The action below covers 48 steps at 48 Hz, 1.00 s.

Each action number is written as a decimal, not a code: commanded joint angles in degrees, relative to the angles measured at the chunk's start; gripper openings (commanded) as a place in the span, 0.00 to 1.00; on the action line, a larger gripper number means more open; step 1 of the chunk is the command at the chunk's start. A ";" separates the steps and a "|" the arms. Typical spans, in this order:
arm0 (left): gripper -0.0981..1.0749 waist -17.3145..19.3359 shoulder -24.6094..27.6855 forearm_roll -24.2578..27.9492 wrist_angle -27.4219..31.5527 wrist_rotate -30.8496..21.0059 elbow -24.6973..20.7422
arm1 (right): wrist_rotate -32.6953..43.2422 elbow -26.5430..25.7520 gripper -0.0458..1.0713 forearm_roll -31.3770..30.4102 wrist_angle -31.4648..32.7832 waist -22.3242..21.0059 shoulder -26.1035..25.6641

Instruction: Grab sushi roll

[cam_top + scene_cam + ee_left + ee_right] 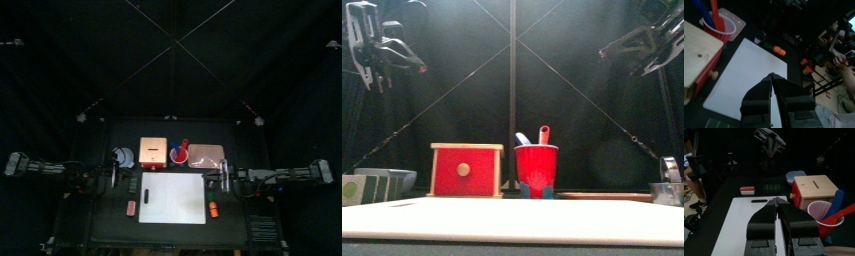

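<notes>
Nearest you, operator, lies the white board (174, 197), flat on the table (107, 225). Your sushi roll (130, 207) sits on the table just off the board's left edge, toward the front (red on top, white beneath). An orange piece (213, 210) lies off the board's right edge, opposite the roll. Behind the board stand the red box (465, 170) and the red cup (536, 165), side by side. High up at either side, both arms hang clear of everything: your left gripper (771, 75) has its jaws drawn together on nothing, and your right gripper (776, 200) looks the same, also empty.
</notes>
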 commanded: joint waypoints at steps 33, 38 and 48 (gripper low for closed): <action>0.95 12.57 10.11 -7.38 13.62 -0.44 0.26 | 0.70 0.62 0.06 0.79 -0.18 -0.26 0.97; 0.94 13.89 10.37 -7.38 16.00 -2.46 0.26 | 0.70 0.62 0.06 0.97 -0.09 -0.18 1.23; 0.94 14.94 11.25 -3.52 18.37 -7.38 0.18 | 0.70 0.62 0.06 1.41 -0.18 -0.79 1.67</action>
